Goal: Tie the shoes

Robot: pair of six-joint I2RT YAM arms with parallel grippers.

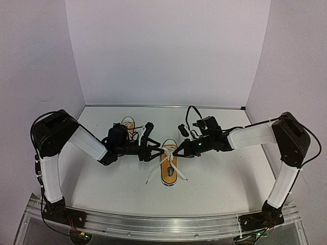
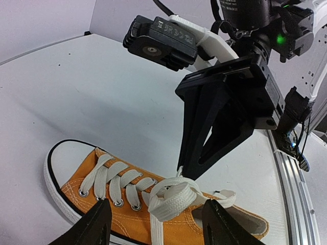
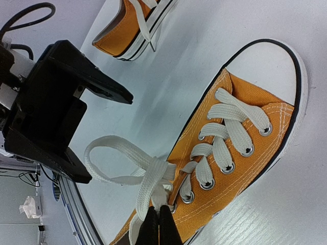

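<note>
The orange-yellow canvas low-top sneaker with white toe cap and sole (image 1: 168, 171) lies in the middle of the white surface (image 1: 219, 189), toe toward the back wall. Its partner sneaker (image 1: 127, 125) stands behind it on the left. The flat white lace (image 3: 232, 109) is crossed into a soft knot over the tongue, with one loop (image 2: 166, 204) standing out to the sneaker's left.

The left gripper (image 2: 157, 204) hangs wide open, a finger on either side of that loop and not clamping it. The right gripper (image 3: 159, 217) is closed tight at the knot on the sneaker's right and looks to pinch the lace there.

The bow on this sneaker seems to be the step in hand. Next, the left gripper would likely need to close on the loop and pull it away from the sneaker to cinch the knot.
</note>
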